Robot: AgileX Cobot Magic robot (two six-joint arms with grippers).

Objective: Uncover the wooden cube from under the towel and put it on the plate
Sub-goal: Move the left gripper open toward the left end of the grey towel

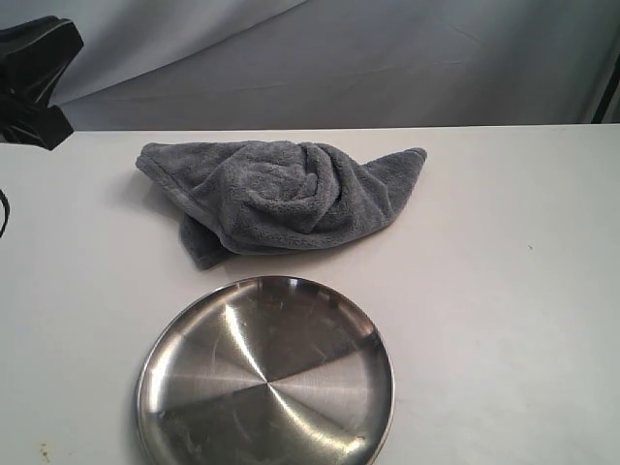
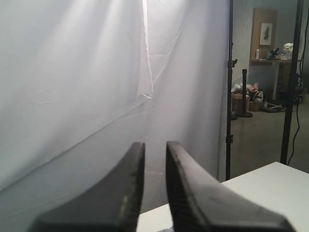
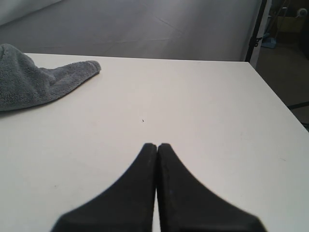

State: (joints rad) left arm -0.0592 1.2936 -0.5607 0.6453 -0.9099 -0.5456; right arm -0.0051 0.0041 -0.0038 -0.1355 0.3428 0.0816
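The dark-grey towel (image 1: pixel 281 199) lies bunched on the white table, behind the plate. The wooden cube does not show in any view. The shiny steel plate (image 1: pixel 266 373) sits at the table's front, with nothing on it. My left gripper (image 2: pixel 155 143) is raised and faces the white backdrop, its fingers a narrow gap apart with nothing between them. Part of the left arm (image 1: pixel 34 77) shows as a black shape at the far left of the exterior view. My right gripper (image 3: pixel 157 145) hovers low over bare table, shut and empty, with the towel's corner (image 3: pixel 77 70) well ahead of it to one side.
The white table (image 1: pixel 504 291) stretches to the right of the towel and plate. A white cloth backdrop (image 1: pixel 387 58) hangs behind it. The right wrist view shows the table's side edge (image 3: pixel 275 92); black stand poles (image 2: pixel 230 87) rise beyond the backdrop.
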